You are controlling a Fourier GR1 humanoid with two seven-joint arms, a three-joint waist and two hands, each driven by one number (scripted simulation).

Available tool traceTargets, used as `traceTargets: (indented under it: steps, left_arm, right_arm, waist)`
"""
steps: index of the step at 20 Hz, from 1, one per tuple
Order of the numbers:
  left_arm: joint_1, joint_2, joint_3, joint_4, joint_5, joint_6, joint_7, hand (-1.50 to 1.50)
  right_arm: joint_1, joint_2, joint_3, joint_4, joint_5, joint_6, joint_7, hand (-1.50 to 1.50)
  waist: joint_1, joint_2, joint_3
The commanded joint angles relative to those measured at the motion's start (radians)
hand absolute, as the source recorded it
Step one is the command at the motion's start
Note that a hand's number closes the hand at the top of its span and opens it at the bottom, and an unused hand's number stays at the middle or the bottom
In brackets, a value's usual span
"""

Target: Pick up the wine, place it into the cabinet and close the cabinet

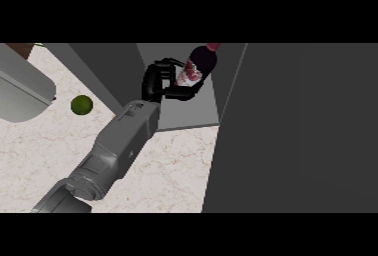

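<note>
Dark glass wine bottle [201,62] with a white-and-red label and a dark red cap: it is inside the opening of the grey cabinet [188,114], above the cabinet's lighter grey floor, near the view's upper edge. The bottle leans slightly, cap end uppermost and partly cut off by the edge.

Left hand [153,80]: black fingers curl over the bottle's left side and the thumb hooks under its lower end, so the hand is gripping the bottle. The grey left forearm [118,145] runs in from the lower left corner across the pale marbled counter [170,170].

Right of the opening stands a wide dark grey panel [295,125]; whether it is the cabinet's door is unclear.

On the counter, well left of the arm, lies a small round green fruit [81,104]. Further left is a large grey rounded vessel [22,95], partly out of view.

The right hand does not show.
</note>
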Motion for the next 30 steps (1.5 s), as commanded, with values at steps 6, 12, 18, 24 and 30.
traceTargets:
  steps: [6, 12, 18, 24, 30]
  left_arm:
    - [-0.067, 0.051, -0.006, 0.078, -0.041, 0.048, -0.04, -1.5]
    - [-0.093, 0.064, -0.011, 0.118, -0.062, 0.116, -0.053, -1.5]
    - [-0.089, 0.075, 0.008, 0.125, -0.048, 0.117, -0.081, -1.5]
    - [-0.123, 0.076, 0.053, 0.073, -0.007, -0.055, -0.1, -1.5]
    - [-0.121, 0.061, 0.098, 0.044, 0.032, -0.191, -0.14, 1.5]
  right_arm:
    - [0.055, -0.031, 0.036, -0.16, -0.04, 0.034, 0.031, -1.5]
    - [0.066, -0.022, 0.038, -0.129, -0.043, 0.042, -0.012, -1.5]
    - [0.073, -0.03, 0.023, -0.141, -0.062, 0.054, -0.022, -1.5]
    - [0.061, -0.021, 0.013, -0.133, -0.05, 0.049, -0.017, -1.5]
    - [0.107, -0.037, 0.007, -0.123, -0.049, 0.047, -0.037, -1.5]
  waist:
    - [-0.028, 0.007, -0.002]
    - [-0.023, 0.008, -0.001]
    - [-0.037, 0.015, -0.002]
    - [-0.009, 0.008, -0.003]
    - [0.01, -0.004, -0.001]
